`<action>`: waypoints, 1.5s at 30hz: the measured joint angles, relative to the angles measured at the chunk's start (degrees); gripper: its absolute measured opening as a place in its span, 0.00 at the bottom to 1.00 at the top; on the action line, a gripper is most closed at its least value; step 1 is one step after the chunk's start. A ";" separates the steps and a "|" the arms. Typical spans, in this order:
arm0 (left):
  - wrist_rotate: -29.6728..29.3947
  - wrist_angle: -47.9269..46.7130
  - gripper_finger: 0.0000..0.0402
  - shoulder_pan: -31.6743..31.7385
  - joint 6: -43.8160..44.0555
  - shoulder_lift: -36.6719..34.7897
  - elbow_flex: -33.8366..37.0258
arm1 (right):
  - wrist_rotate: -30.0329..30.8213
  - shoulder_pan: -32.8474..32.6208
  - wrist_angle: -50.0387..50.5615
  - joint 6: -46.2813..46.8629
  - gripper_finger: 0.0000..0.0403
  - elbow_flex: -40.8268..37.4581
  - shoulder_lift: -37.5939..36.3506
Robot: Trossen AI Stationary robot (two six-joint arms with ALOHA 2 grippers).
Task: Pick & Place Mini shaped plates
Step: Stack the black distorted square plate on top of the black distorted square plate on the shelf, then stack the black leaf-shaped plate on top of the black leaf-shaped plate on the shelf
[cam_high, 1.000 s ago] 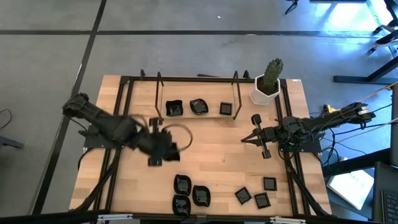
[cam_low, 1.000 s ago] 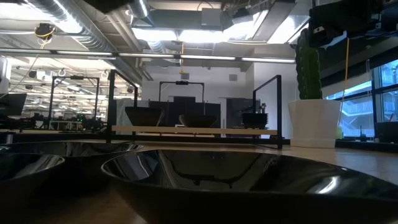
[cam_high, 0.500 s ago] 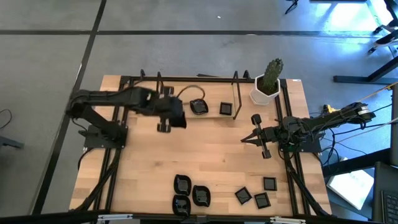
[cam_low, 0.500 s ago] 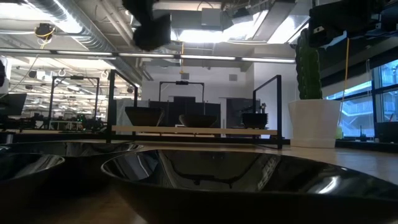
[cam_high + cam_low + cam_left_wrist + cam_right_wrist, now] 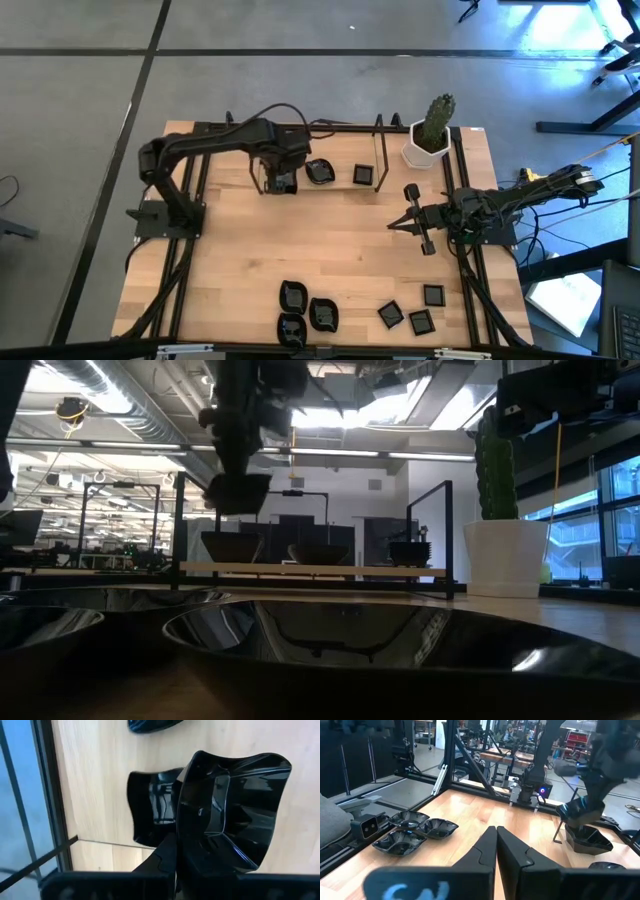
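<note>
My left gripper [image 5: 280,165] hangs over the table's far row, shut on a wavy-edged squarish black mini plate [image 5: 235,805], which also shows in the low view [image 5: 238,490]. Right below it a second wavy plate [image 5: 150,805] rests flat on the wood. A rounded plate [image 5: 319,171] and a small square plate [image 5: 363,175] lie to its right in the same row. My right gripper [image 5: 395,224] waits shut and level at the table's right side, touching nothing. My left gripper pinches the wavy plate by one side of its rim [image 5: 181,842]. The fingers [image 5: 164,856] come from above, pointing steeply down. The plate hangs tilted below them, clear of the table and just above the second wavy plate.
Three rounded plates [image 5: 305,312] and three small square plates [image 5: 412,312] lie near the front edge. A white pot with a cactus [image 5: 428,135] stands at the far right. Black frame rails [image 5: 380,150] rise around the far row. Bare wood lies in the table's middle.
My left gripper has swung from the table's middle left toward the far edge, sinking a little and tipping further downward. It has stayed shut on the wavy plate, carried clear of the table, which now hangs over the far row's wavy plate.
</note>
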State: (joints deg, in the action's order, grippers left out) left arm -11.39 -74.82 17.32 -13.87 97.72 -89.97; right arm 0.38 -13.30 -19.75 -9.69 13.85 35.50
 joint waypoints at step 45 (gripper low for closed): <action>-9.07 0.01 0.39 4.33 -0.74 4.45 0.02 | 0.01 0.06 0.35 0.20 0.04 0.00 0.00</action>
State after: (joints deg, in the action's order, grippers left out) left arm -20.45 -74.81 21.65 -14.61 102.17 -89.95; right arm 0.39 -13.23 -19.40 -9.50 13.85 35.50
